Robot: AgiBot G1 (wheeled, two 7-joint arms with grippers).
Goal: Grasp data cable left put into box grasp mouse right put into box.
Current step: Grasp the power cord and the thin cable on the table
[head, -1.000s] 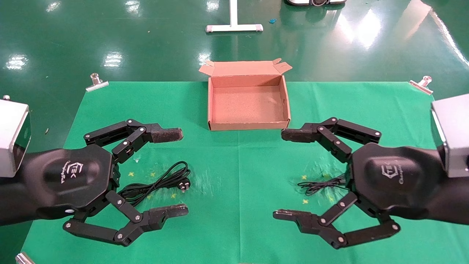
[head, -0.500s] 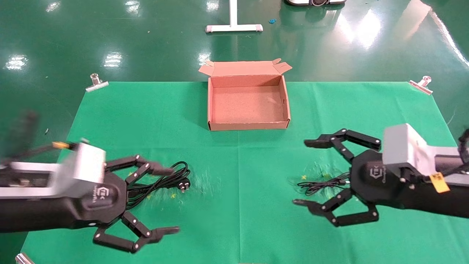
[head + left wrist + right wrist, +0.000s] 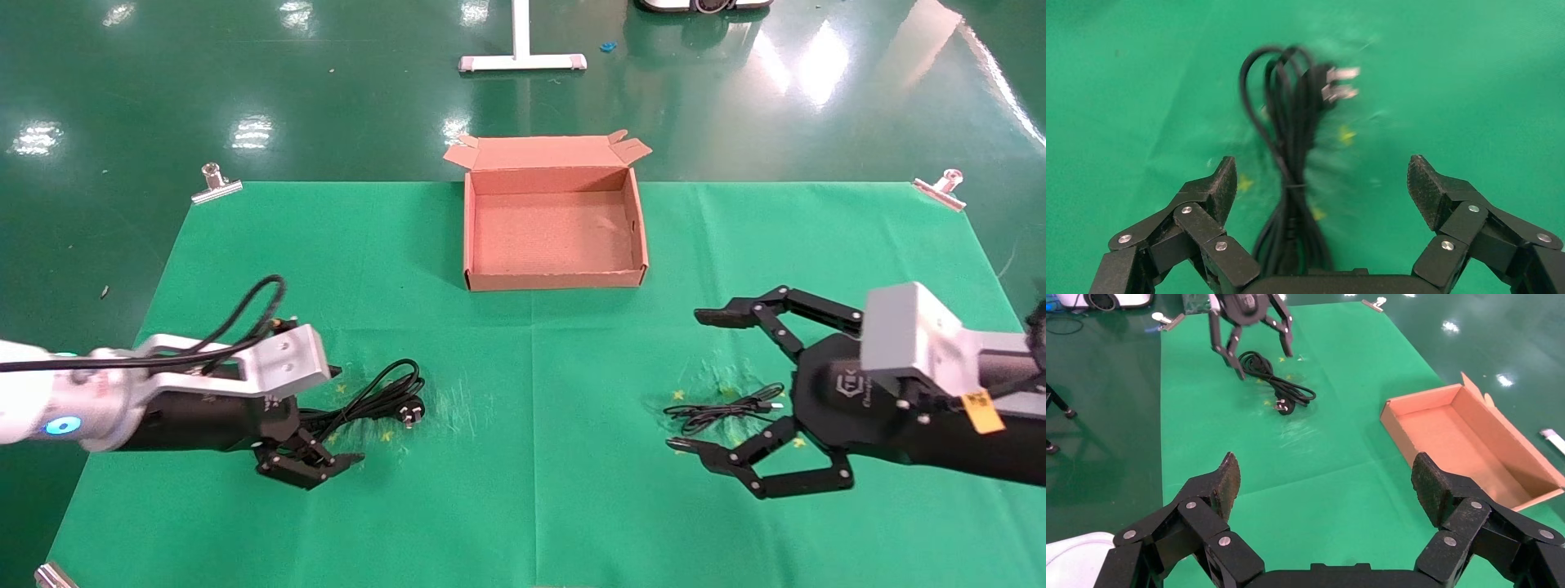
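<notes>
Head view has the box [image 3: 554, 233] bare inside; left wrist view shows the left hand [image 3: 1318, 187] spread astride the data cable [image 3: 1291, 165], and the right hand [image 3: 712, 380] is likewise spread.

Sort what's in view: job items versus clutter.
Job:
- data cable, under the open left gripper
- thin mouse cord; mouse itself hidden
- box, empty
- right gripper, open

Lying about:
- metal clips on the green cloth
- white stand beyond

left gripper [image 3: 327, 445]: low at the table, fingers spread | right gripper [image 3: 707, 384]: raised, fingers spread wide
</notes>
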